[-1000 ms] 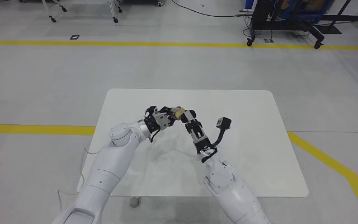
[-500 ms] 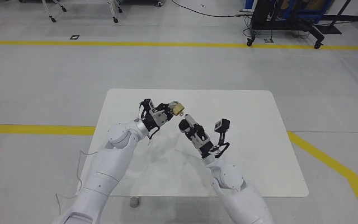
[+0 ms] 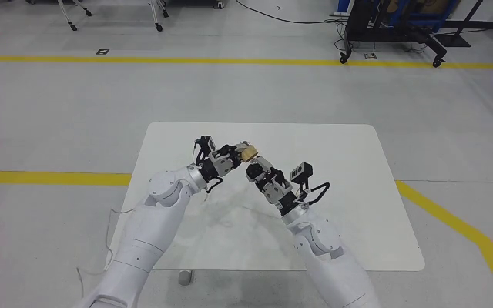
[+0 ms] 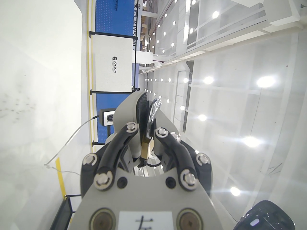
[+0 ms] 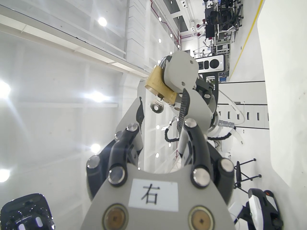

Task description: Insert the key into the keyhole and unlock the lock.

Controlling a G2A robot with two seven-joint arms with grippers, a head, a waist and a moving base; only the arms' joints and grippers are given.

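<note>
Above mid-worktop (image 3: 347, 162), left pincer (image 3: 237, 155) clamps brass lock (image 5: 158, 87), key (image 5: 157, 106) already inserted. Right pincer (image 5: 162, 106) gapes empty around key head. Probably rigid, slick metal: pinch its flat faces.

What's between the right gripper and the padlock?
The key, its blade in the padlock, its head between the open fingers of the right gripper. Seen in the right wrist view.

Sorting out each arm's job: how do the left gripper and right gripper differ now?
The left gripper is shut on the padlock; the right gripper is open, holding nothing. The left gripper clamps its object, while the right gripper straddles the key stuck in the padlock, with gaps either side. Both hang over the table, tips facing.
</note>
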